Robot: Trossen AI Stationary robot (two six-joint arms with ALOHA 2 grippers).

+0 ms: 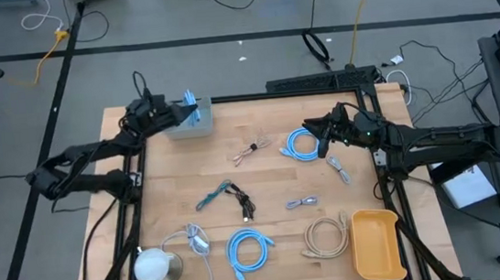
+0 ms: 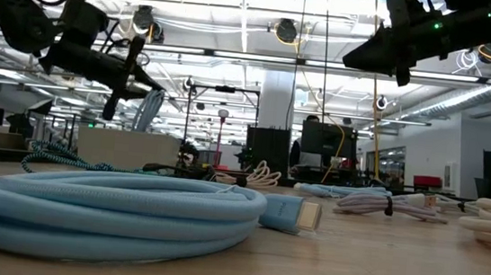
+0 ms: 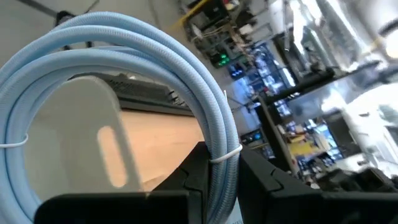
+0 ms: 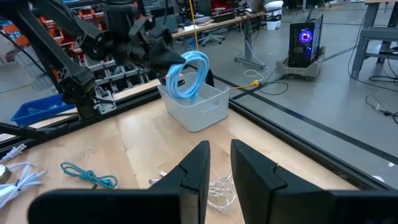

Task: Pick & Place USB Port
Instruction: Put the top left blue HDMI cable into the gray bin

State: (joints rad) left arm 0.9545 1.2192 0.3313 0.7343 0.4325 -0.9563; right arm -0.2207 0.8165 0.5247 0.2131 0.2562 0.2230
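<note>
Left end effector (image 1: 190, 109) clamped on light-blue cable coil (image 1: 191, 102), held over white bin (image 1: 191, 124). Right end effector (image 1: 315, 131) raised above table (image 1: 273, 184), fingers narrow, empty.

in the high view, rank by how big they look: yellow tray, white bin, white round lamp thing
1. Yellow plastic tray, largest.
2. White plastic bin, partly hidden by the left gripper holding a coiled light blue cable above it.
3. White round dome-shaped object, close to the bin in size, so that order is unsure.
</note>
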